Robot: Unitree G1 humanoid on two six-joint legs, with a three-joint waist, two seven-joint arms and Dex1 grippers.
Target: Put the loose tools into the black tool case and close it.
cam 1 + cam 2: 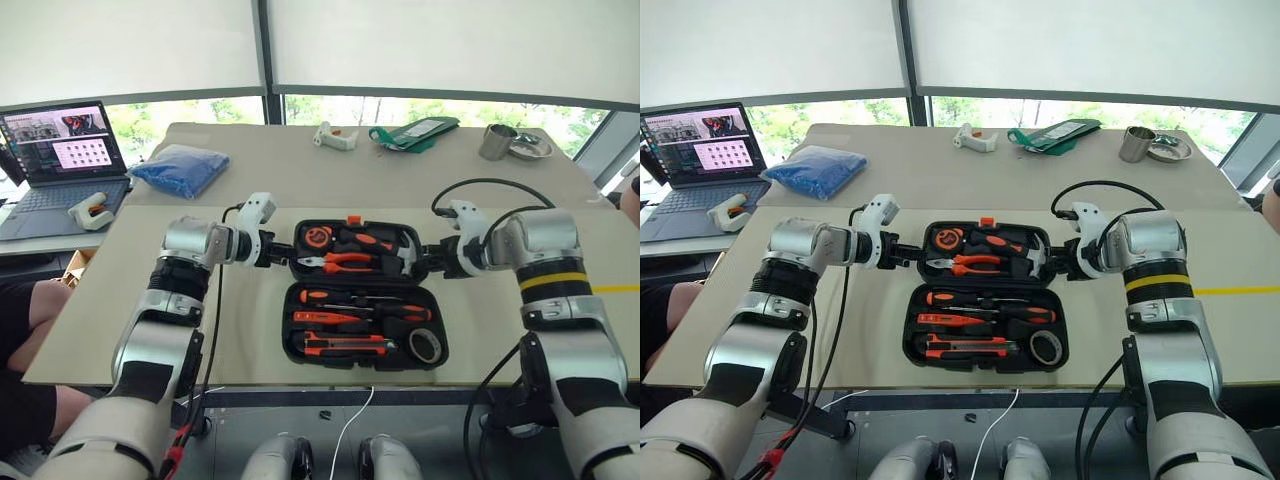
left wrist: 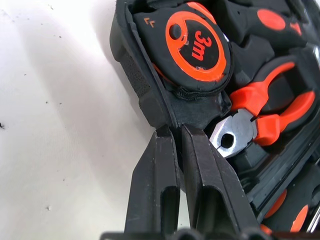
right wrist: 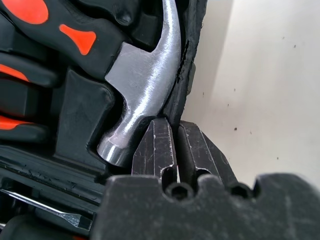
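Observation:
The black tool case (image 1: pixel 287 352) lies open on the beige table, one half nearer me and one farther. The near half holds two orange-and-black screwdrivers (image 1: pixel 360 298), a utility knife (image 1: pixel 345 345) and a dark tape roll (image 1: pixel 425 345) in its recesses. In the far half are a tape measure (image 2: pixel 197 42), pliers (image 2: pixel 260 110) and a hammer (image 3: pixel 142 90). My left gripper (image 1: pixel 283 255) is shut on the far half's left rim (image 2: pixel 145 95). My right gripper (image 1: pixel 425 262) is shut on its right rim (image 3: pixel 187 65).
A blue bag (image 1: pixel 182 168), a laptop (image 1: pixel 60 150) and a glue gun (image 1: pixel 92 210) sit at the left. Farther back lie another glue gun (image 1: pixel 335 135), a green pouch (image 1: pixel 415 132) and a metal cup (image 1: pixel 497 142). A person's leg (image 1: pixel 30 310) is beside the table's left edge.

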